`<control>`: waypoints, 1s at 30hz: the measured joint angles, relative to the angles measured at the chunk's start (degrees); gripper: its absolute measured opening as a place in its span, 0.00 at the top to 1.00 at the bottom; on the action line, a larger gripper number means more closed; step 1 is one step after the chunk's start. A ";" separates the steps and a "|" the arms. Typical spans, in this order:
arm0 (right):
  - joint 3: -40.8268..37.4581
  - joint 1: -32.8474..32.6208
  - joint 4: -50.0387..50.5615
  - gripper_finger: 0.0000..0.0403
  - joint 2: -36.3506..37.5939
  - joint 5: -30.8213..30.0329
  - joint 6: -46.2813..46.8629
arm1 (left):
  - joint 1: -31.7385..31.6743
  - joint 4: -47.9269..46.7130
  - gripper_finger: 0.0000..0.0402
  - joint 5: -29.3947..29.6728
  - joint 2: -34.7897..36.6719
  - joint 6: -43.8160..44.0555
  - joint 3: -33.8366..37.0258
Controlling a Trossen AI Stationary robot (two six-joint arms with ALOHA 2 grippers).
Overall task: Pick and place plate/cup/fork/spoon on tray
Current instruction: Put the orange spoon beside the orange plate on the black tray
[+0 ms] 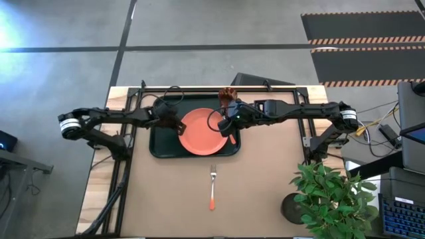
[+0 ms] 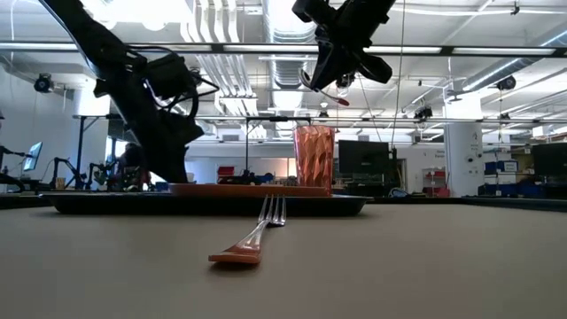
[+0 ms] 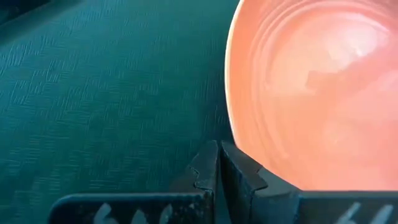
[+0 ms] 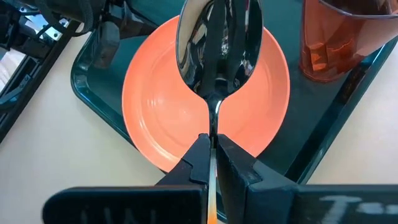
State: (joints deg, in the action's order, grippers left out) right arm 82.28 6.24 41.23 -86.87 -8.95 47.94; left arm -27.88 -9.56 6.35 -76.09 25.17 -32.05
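Note:
The coral-orange plate (image 1: 202, 131) lies flat in the dark green tray (image 1: 159, 147). The reddish-brown cup (image 1: 227, 96) stands upright at the tray's far right corner. The fork (image 1: 212, 186) lies on the table, nearer than the tray, its tines toward the tray. My right gripper (image 4: 213, 140) is shut on the spoon (image 4: 217, 43), above the plate's right part. My left gripper (image 3: 219, 165) is shut and low over the tray floor, at the plate's left rim (image 3: 231, 118). My right gripper pinches the spoon's thin neck (image 4: 214, 118) just behind the silver bowl, between its two fingers. The fingers lie along the spoon, and the bowl sticks out past the fingertips. The spoon is lifted clear, high above the plate (image 4: 186, 106). My left gripper's shut fingertips stand right beside the plate's rim; whether they touch it I cannot tell.
A potted plant (image 1: 329, 196) stands at the table's near right corner. The tray floor to the left of the plate (image 3: 106, 93) is bare. Metal frames run along the table's left and right sides.

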 joint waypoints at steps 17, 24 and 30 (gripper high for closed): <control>0.04 -0.39 -16.91 0.98 -5.04 3.39 1.23 | -1.92 -32.72 1.00 12.23 22.33 -3.51 -2.34; 7.46 -0.37 -25.95 0.98 -14.13 5.81 0.35 | -1.95 -37.12 1.00 13.49 38.83 -3.19 -2.82; 26.76 -0.37 -16.71 0.98 -27.02 8.78 -3.97 | -2.01 -37.18 1.00 13.42 43.87 -3.26 -2.82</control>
State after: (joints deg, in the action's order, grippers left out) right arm 109.04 5.87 24.53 -113.89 -0.17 43.97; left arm -29.89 -46.74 19.77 -32.22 21.91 -34.87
